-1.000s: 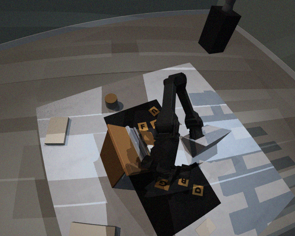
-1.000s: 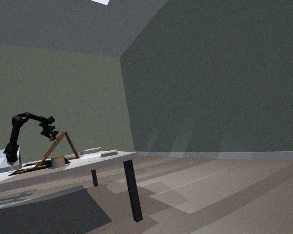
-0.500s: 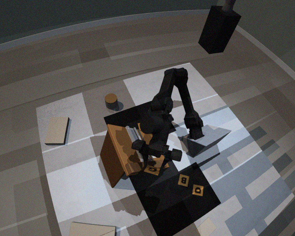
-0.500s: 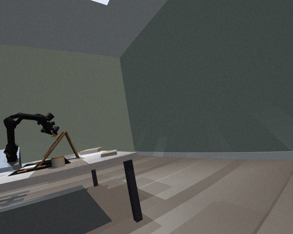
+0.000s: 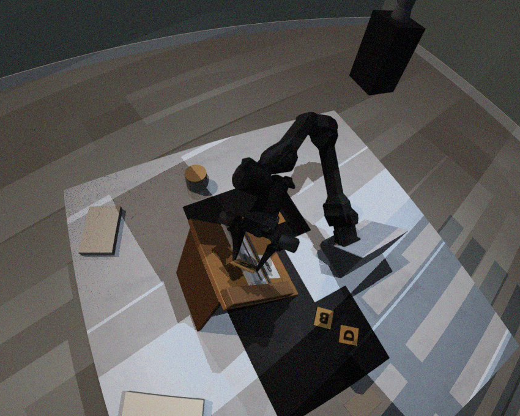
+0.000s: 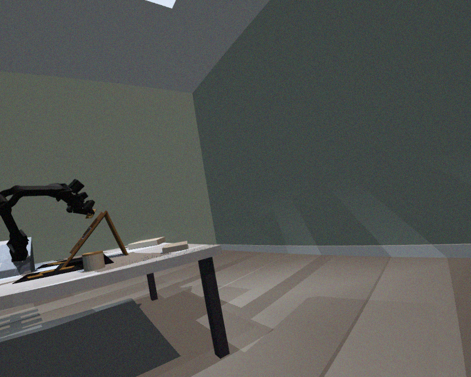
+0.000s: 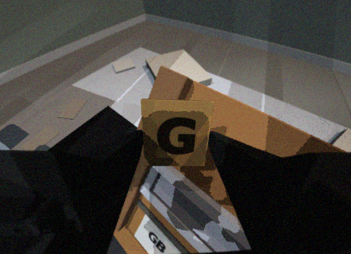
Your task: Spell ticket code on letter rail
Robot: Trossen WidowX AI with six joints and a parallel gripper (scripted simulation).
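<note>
The fingers are closed on the G tile [image 7: 176, 137], one dark finger on each side edge, at the centre of the wrist view. The tile faces the camera, letter upright. In the top view the tile [image 5: 243, 265] sits between the fingertips near the frame centre, above the face of the board [image 5: 238, 293].

The board is an orange-brown easel standing tilted on the counter [image 5: 130, 358]; in the exterior view it forms an inverted V [image 6: 106, 220] at the lower left, with the fingers just beside its upper edge. The wrist view shows the board face [image 7: 248, 122] directly behind and below the tile. The grey rail [image 7: 186, 207] runs across the lower centre of that view, below the tile. Whether the tile touches the rail cannot be determined. A white ticket [image 7: 155, 238] at the bottom edge of the wrist view reads "GB"; any further characters are cut off.

Two tiles lie on a black mat [image 5: 304, 362] at the lower centre-right of the top view: B [image 5: 323, 317] and D [image 5: 348, 334], near each other but apart.

A short cylinder [image 5: 196, 175] stands above the board in the top view. A tan slab [image 5: 100, 229] lies at the left and another [image 5: 161, 404] at the bottom edge. The arm base [image 5: 345, 232] stands right of the board.
</note>
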